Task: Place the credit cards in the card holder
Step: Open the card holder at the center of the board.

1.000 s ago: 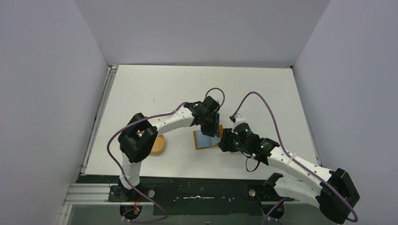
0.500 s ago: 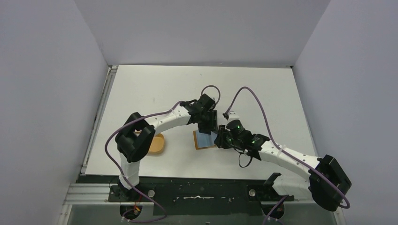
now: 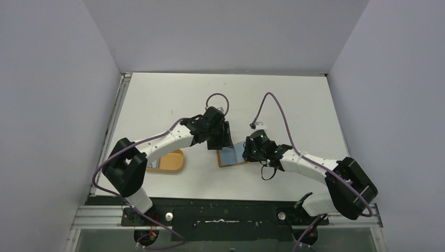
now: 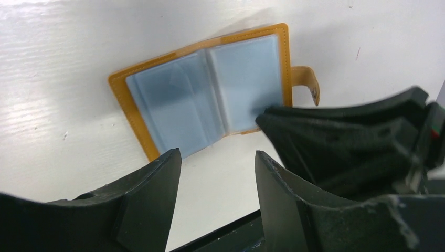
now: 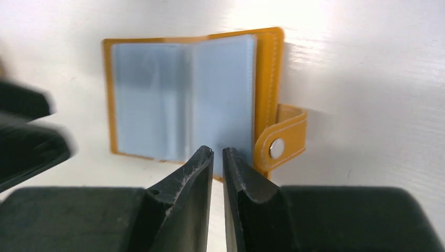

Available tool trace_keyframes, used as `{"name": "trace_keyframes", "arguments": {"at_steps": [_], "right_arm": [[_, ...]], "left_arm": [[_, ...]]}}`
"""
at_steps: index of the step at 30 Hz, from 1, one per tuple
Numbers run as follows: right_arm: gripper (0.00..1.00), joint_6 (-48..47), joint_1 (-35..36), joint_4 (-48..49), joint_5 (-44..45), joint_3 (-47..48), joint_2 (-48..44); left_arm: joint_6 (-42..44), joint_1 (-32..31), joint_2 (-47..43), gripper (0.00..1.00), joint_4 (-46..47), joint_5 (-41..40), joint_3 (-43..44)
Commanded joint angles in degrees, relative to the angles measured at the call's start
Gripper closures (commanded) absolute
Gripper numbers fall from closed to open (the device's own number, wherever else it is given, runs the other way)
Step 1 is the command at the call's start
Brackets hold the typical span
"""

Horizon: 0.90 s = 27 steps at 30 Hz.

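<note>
Left gripper (image 4: 218,163) hovers with fingers well apart and nothing between them, over the far left corner of the card holder (image 4: 204,100). Right gripper (image 5: 219,152), its fingers drawn almost together with only a slit showing and nothing seen in it, has its tips at the edge of the holder's right-hand page, beside the snap tab (image 5: 281,139). The holder lies open, pale-blue sleeves up, on the white table (image 3: 173,100). An orange tray (image 3: 173,164) sits to its left, partly under the left arm.

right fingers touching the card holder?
Cannot tell. In the right wrist view the right gripper, nearly shut, overlaps the near edge of the card holder, but neither contact nor a gap shows plainly.
</note>
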Motion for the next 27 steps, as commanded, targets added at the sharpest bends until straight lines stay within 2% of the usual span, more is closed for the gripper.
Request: {"name": "trace_keyframes", "arguments": {"at_steps": [1,12,17,27], "right_arm": [[0.85,-0.9,-2.3,3.7,1.5,1.6,3.8],[0.87,-0.6,-4.1,5.0,1.7,-2.6,7.3],[0.87,-0.7,-4.5,5.4,1.4,-3.0,8.0],[0.88,-1.0,-5.1,6.2,1.4,-3.4,9.0]], "left_arm": [[-0.9,0.5,-4.3,0.48,3.6,-1.7,-3.3],[-1.7,2.1,-3.2,0.48,9.9,1.3,-8.8],[-1.7,2.1,-4.6,0.48,12.0,0.6,-9.3],[-1.9,2.3,-0.7,0.48,12.7,1.5,-8.5]]}}
